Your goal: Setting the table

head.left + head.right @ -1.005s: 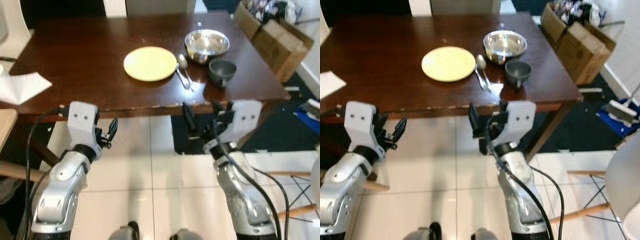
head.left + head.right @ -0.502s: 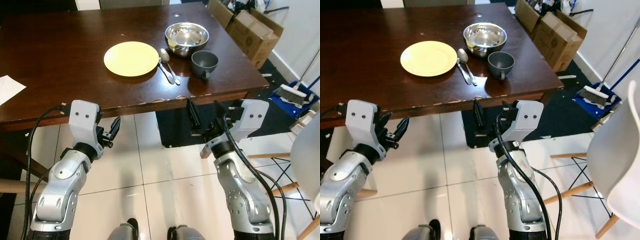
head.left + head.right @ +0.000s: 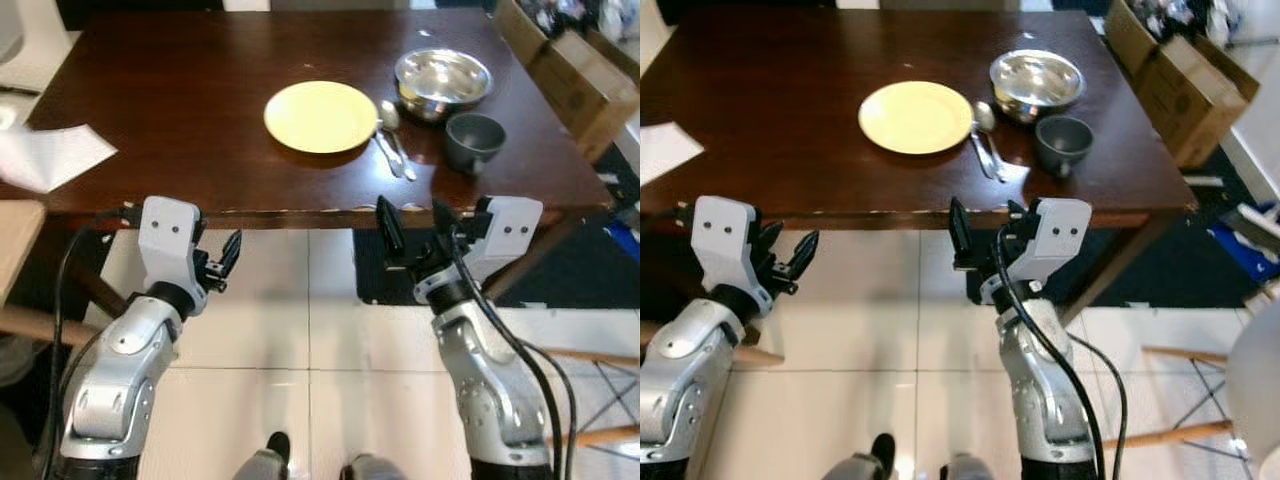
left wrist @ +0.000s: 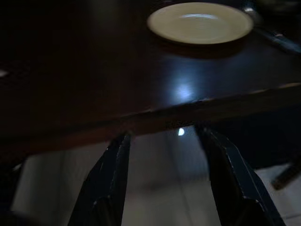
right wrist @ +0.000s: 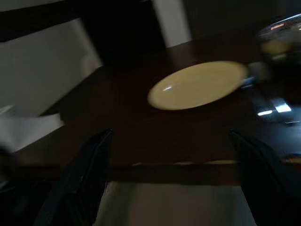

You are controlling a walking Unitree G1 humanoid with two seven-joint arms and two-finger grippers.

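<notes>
A dining area in a home: a dark wooden table (image 3: 180, 120) on pale tiled floor (image 3: 310, 340), laid with a yellow plate (image 3: 321, 116), spoon (image 3: 392, 128), steel bowl (image 3: 443, 78) and grey cup (image 3: 474, 139). Cardboard boxes (image 3: 1185, 80) sit beside it, near a dark rug (image 3: 560, 285).

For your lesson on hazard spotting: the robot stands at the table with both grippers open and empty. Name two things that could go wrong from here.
1. The right gripper hangs level with the table edge; raised carelessly, it might strike it.
2. The spoon, steel bowl and grey cup crowd beside the yellow plate, so a reach could knock one.
</notes>
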